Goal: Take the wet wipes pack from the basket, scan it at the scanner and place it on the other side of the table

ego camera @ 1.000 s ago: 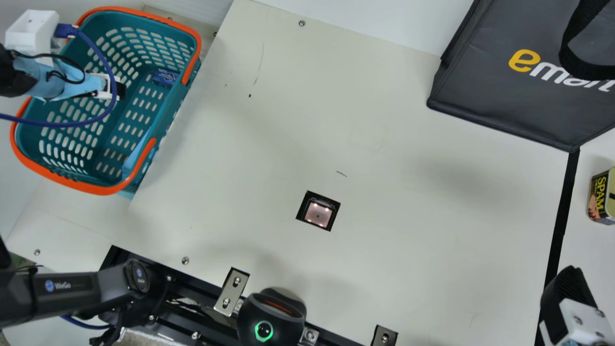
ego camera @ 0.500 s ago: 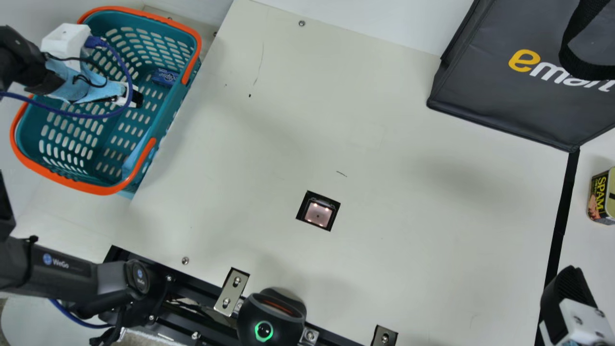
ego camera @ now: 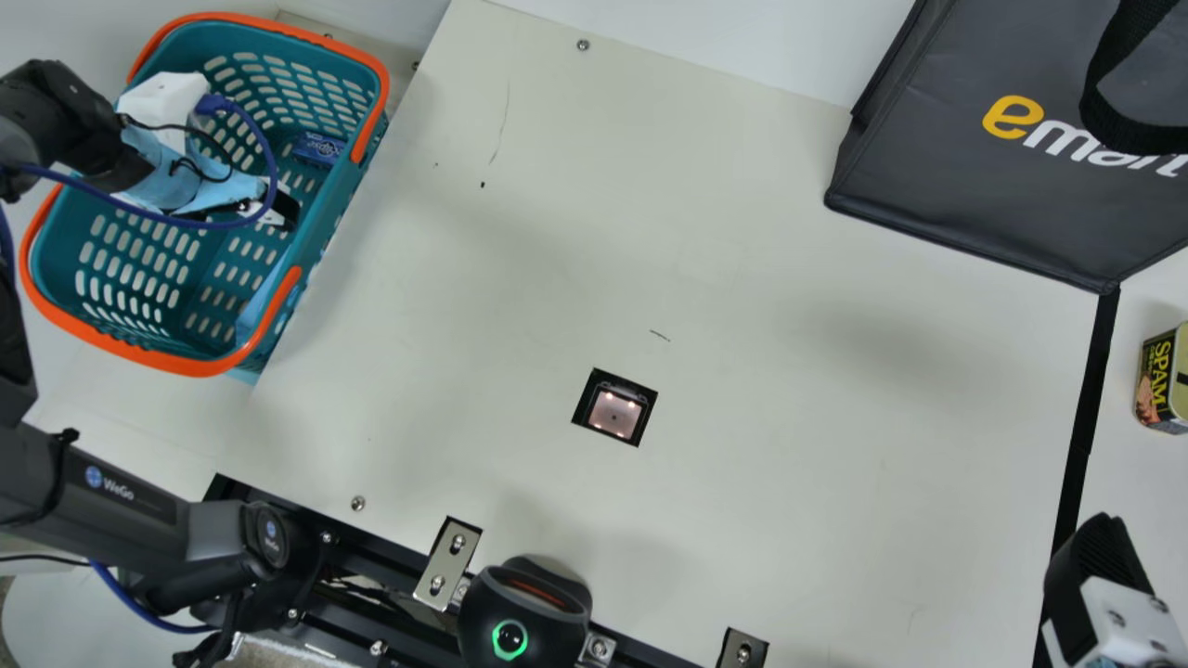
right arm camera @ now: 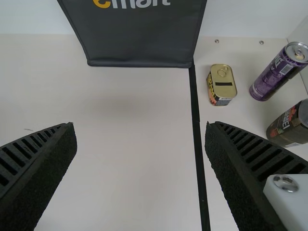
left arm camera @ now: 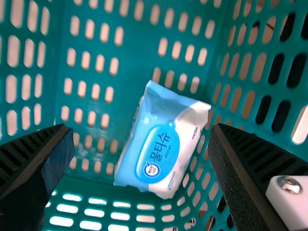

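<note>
Reaching into the teal basket [ego camera: 139, 351], the left hand [ego camera: 290, 211] has its two ribbed fingers spread, with nothing pinched between them. In the left wrist view, the light blue and white wet wipes pack [left arm camera: 161, 139] lies inside the basket, framed by the gap between the fingers and touching neither. A blue cable [ego camera: 130, 209] loops over the wrist in the main view. Near the hand, a small navy box [ego camera: 318, 148] sits in the basket too, apart from the pack.

Beyond the basket's orange rim, the cream tabletop [ego camera: 742, 278] holds a square scanner window [ego camera: 614, 415]. At its front edge is a black device with a green ring [ego camera: 524, 612].

Farther across stands a dark grey bag [ego camera: 1002, 204], and a black strip [ego camera: 1081, 436] runs from near its corner. Past the strip are a squarish tin [ego camera: 1160, 380], a purple drink can [right arm camera: 279, 72] and a dark brown container [right arm camera: 288, 127]. The right hand [ego camera: 1097, 557] hangs near the strip, fingers spread and nothing in them.
</note>
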You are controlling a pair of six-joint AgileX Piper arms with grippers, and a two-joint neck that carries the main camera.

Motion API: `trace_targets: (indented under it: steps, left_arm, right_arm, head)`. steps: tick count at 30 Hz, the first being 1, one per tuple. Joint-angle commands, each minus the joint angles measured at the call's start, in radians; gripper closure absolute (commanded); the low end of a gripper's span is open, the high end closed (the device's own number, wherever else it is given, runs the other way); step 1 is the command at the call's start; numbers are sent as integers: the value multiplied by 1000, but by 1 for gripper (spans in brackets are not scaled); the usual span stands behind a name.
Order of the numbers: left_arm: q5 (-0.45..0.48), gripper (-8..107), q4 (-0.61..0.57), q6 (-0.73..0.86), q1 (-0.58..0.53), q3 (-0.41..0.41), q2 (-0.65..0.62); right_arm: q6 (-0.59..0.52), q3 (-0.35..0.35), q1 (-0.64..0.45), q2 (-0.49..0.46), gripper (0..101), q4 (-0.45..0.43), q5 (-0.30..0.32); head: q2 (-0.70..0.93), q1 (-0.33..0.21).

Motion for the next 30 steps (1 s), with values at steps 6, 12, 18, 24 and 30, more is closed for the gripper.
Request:
trace_targets:
  steps: [6, 12, 18, 24, 30]
  left_arm:
    - [12, 9, -19, 95, 25, 22, 23]
    - [-5, 9, -29, 185, 49, 47, 51]
    - [-44, 9, -31, 257, 65, 75, 78]
    - [-86, 9, -31, 299, 70, 99, 101]
    - [-124, 9, -26, 322, 70, 120, 119]
  right_arm:
    - [0, 0, 0, 0, 6, 0, 0]
    - [0, 0, 0, 0, 6, 0, 0]
    - [0, 0, 0, 0, 6, 0, 0]
    - [0, 0, 0, 0, 6, 0, 0]
    - [0, 0, 0, 0, 6, 0, 0]
  head:
    - [4, -29]
    - [4, -29]
    - [4, -29]
    - [4, -29]
    - [4, -29]
